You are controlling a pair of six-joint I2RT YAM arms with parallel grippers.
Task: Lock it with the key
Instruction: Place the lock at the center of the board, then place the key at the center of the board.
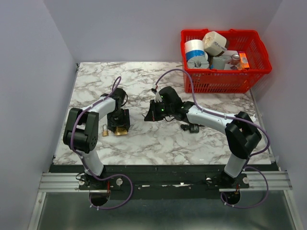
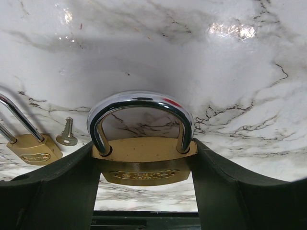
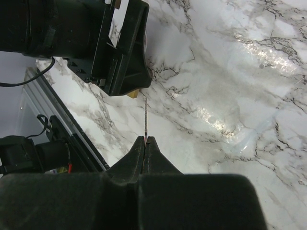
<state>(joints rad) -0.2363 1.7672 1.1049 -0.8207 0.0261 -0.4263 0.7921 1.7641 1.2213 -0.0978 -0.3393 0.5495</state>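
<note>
Silvery metal, seen edge-on as one thin straight sliver, is all the right wrist view shows of the key; its head is hidden, and whether more keys hang with it cannot be told. The right gripper has its two black fingers pressed together on the key's near end, near the middle of the marble counter. The blade points at the left gripper, its tip just below a brass corner that shows under that gripper's black finger; whether they touch cannot be told. The left gripper is clamped on the body of a brass padlock, one finger on each side, toward the counter's left edge. The padlock's chrome shackle is down in the body at both ends. A second brass padlock lies just left of it with its shackle raised, a small loose silver key beside it. A red basket of oddments fills the far right corner.
</note>
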